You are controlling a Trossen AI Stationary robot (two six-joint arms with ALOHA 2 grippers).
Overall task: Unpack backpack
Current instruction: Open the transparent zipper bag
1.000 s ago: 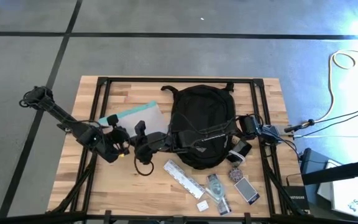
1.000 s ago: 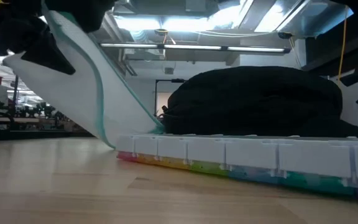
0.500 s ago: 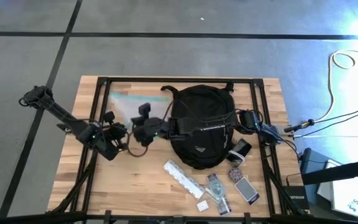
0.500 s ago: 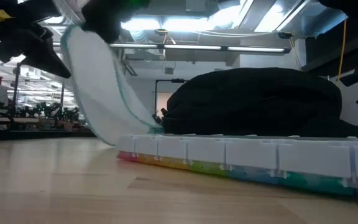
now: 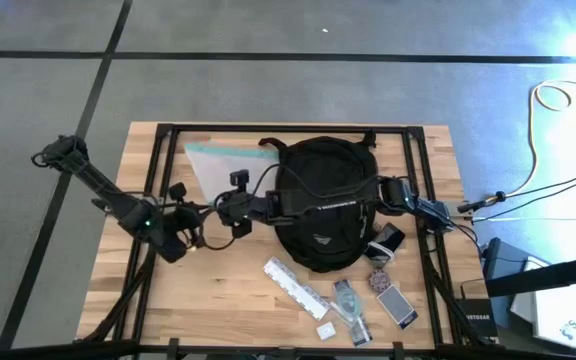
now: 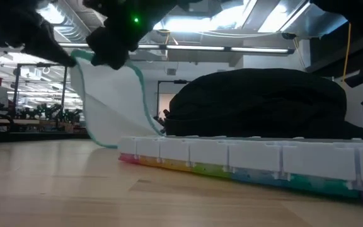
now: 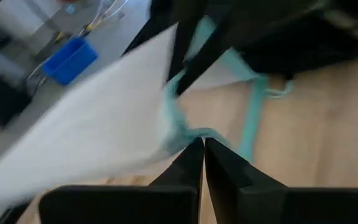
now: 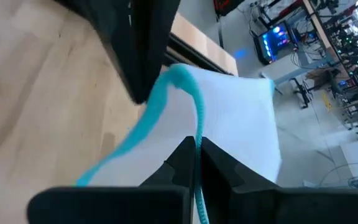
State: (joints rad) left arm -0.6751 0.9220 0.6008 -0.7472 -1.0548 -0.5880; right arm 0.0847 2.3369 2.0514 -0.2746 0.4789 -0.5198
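The backpack (image 5: 323,205) lay on your wooden table (image 5: 218,300) (grey floor around); both grippers (image 7: 197,149) (image 8: 196,149) pinched shut on the teal-edged cloth (image 5: 216,165).

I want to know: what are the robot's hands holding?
Both pincers, left and right, pinch the white teal-edged cloth by its teal edge.
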